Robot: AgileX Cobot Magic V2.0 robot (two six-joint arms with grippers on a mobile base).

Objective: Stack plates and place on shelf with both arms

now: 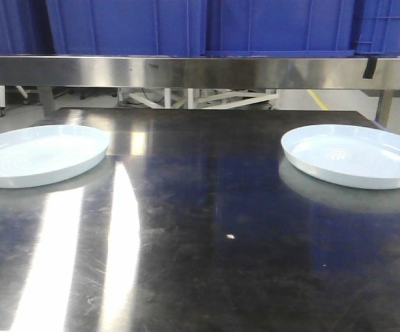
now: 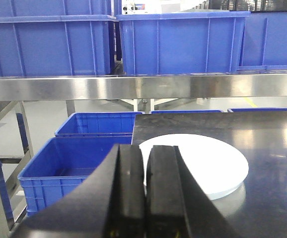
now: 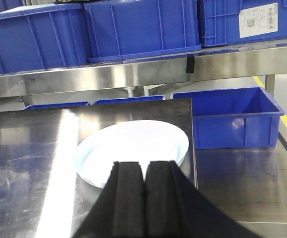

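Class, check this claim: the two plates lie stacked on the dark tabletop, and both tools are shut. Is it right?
No, they are not stacked. The front-facing view shows the left plate and the right plate lying apart on the tabletop. The left tool and right tool are indeed shut.

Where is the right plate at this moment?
In the front view the right plate lies flat on the table, at its far right, near the shelf rail and well apart from the left plate.
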